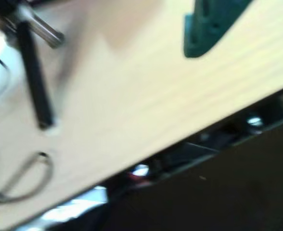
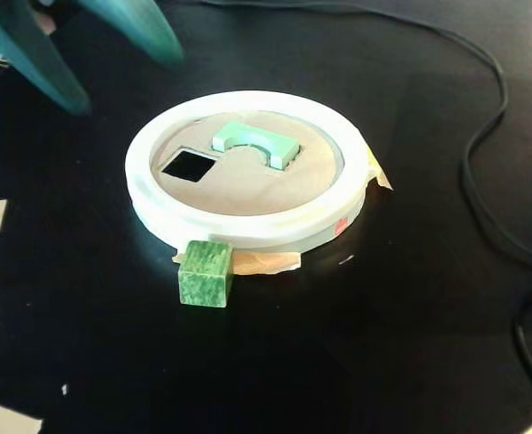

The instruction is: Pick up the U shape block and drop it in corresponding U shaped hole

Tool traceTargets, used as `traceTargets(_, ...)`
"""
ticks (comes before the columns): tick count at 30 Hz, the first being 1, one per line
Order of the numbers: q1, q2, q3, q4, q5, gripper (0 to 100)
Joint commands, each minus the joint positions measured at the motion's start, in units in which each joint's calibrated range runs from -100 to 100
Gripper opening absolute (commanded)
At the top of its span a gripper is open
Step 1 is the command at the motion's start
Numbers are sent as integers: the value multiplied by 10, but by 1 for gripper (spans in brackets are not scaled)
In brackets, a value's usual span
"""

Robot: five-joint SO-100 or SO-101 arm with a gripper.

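Black tabletop with glare patches and a black cable at right; the blurred wrist view shows pale wood surface.

- U shape block: pale mint green, plain, no pattern you can pick out.
- Disc: flat tan; its rim is white.
- Square hole: reads black.
- Cube: darker green with lighter marbled mottling, paler on top.
- Tape under the rim: light orange-tan; a small red mark shows on the rim's side.
- Desk in the fixed view: black; the cable is black too.
- Tool: teal green, blurred; you see the same teal in the wrist view.
- Wrist view: pale wood-grain surface, light beige with faint streaks, and a black rod.
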State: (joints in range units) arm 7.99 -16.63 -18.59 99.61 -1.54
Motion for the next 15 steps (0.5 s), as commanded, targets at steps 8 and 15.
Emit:
traceTargets(8,-9,-357,288,4,1,85)
traceTargets(15,-9,-592,702,-268,0,85)
